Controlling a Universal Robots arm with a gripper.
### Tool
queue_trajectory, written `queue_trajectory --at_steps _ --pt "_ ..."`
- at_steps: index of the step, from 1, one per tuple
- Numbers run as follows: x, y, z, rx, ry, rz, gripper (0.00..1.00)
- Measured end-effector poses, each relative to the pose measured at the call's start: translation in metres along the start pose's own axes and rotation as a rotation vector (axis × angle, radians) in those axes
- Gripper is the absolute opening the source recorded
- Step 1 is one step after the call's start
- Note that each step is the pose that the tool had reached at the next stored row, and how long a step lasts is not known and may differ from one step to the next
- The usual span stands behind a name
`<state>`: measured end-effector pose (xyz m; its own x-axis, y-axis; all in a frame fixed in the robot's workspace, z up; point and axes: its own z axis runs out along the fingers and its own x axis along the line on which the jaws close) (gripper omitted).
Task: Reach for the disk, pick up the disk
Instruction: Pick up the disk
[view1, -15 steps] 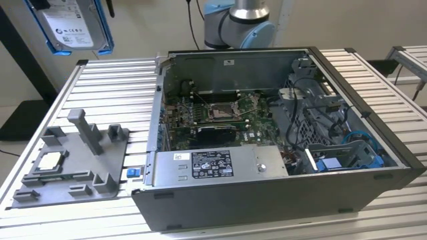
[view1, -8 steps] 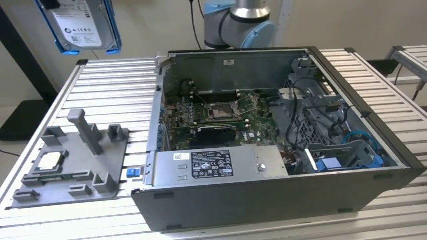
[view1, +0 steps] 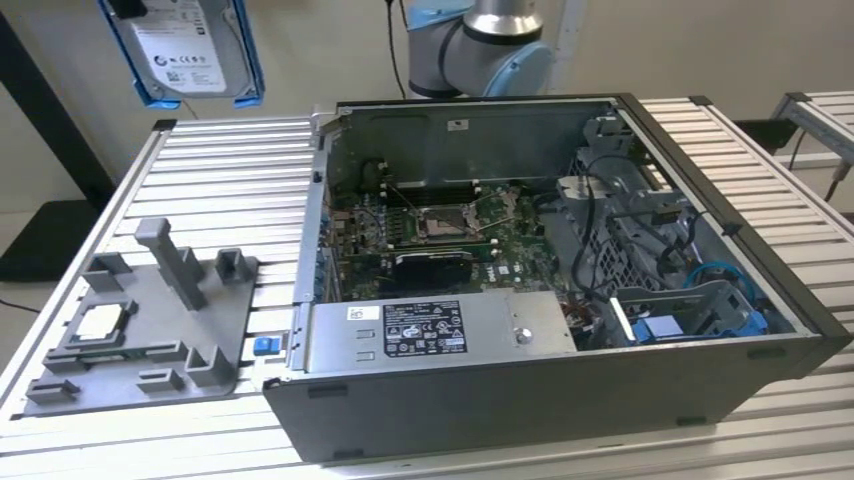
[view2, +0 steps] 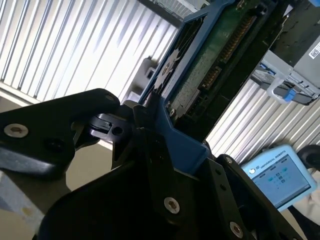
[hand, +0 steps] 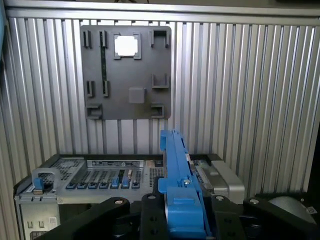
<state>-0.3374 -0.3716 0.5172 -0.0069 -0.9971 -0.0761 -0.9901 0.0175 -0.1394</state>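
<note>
Exterior view: blue-framed, white-labelled disk (view1: 187, 45) aloft, jaws tight on it.

Ribbed metal table (view1: 200, 170) bears computer case (view1: 534, 410) and grey tray (view1: 223, 322).

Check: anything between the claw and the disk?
Nothing. In both wrist views the claw clamps the disk directly by its blue frame; no gap shows.

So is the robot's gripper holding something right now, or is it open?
Gripper: closed, holding the disk by its blue frame, lifted up off the table.
</note>
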Motion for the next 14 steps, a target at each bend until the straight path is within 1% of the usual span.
queue_trajectory --at_steps 4,5,14 --pt "-0.0001 -0.0114 0.0016 -0.0001 0.0 0.0 0.0" --pt "-0.0001 -0.0173 0.0024 -0.0001 0.0 0.0 0.0" --pt "-0.0003 -0.0384 0.0054 -0.0001 0.0 0.0 0.0"
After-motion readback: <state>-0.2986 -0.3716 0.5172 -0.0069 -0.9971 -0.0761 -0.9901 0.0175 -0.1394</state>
